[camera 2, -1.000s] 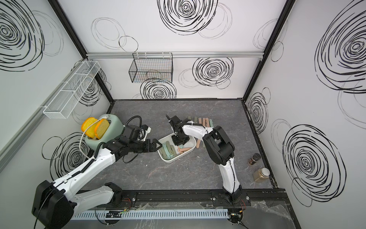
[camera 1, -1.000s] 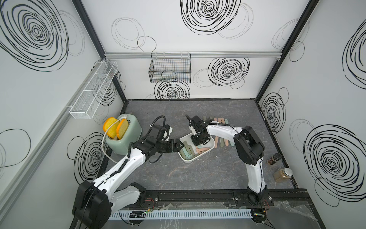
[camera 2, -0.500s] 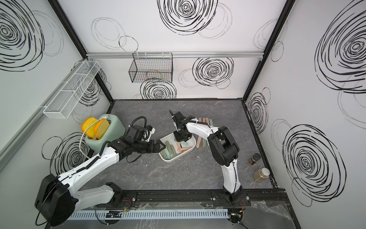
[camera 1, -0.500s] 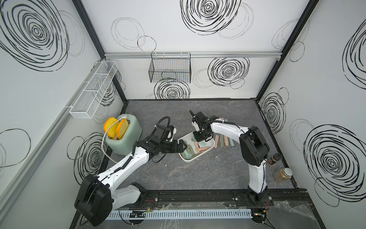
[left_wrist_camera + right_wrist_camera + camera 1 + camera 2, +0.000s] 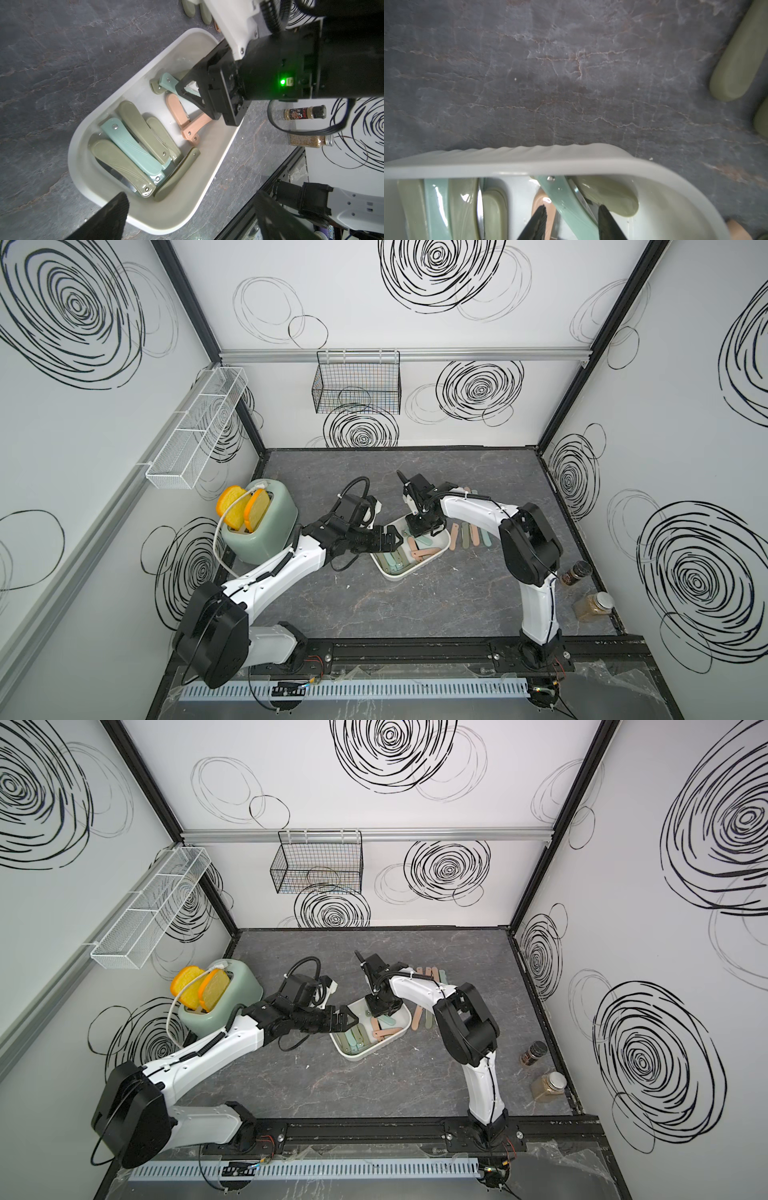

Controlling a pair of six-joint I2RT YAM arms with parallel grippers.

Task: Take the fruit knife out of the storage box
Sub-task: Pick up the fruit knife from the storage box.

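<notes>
Step in hand: reaching in for a pick inside the storage box (image 5: 422, 567); no knife is lifted yet.
Storage box: it sits skewed at mid-table with several folded knives inside.
Right gripper (image 5: 572, 206): it is lowered into the far end of the box, jaws partly spread and straddling a teal-handled fruit knife (image 5: 560, 191). A gap seems to show on each side of the handle, though the wrist view is blurred there, so it looks to be pinching nothing.
Target knife: it is in the far end of the box, lying across an olive-handled knife (image 5: 610, 197) and beside a pink-handled knife (image 5: 538, 197), with its steel edge showing along one side.
Left gripper (image 5: 191, 194): spread wide and empty, it hovers at the box's left rim, by the heap of olive and teal knives (image 5: 133, 145) in the near end.
Outside the box: a row of knives (image 5: 469, 533) lies on the table (image 5: 415, 614) just right of the box.
Next move calls for: pressing the jaws squarely across the teal handle's narrow width. Then a straight lift clear of the rim, so the olive and pink neighbours are not dragged along. Then a short carry right towards the row.
</notes>
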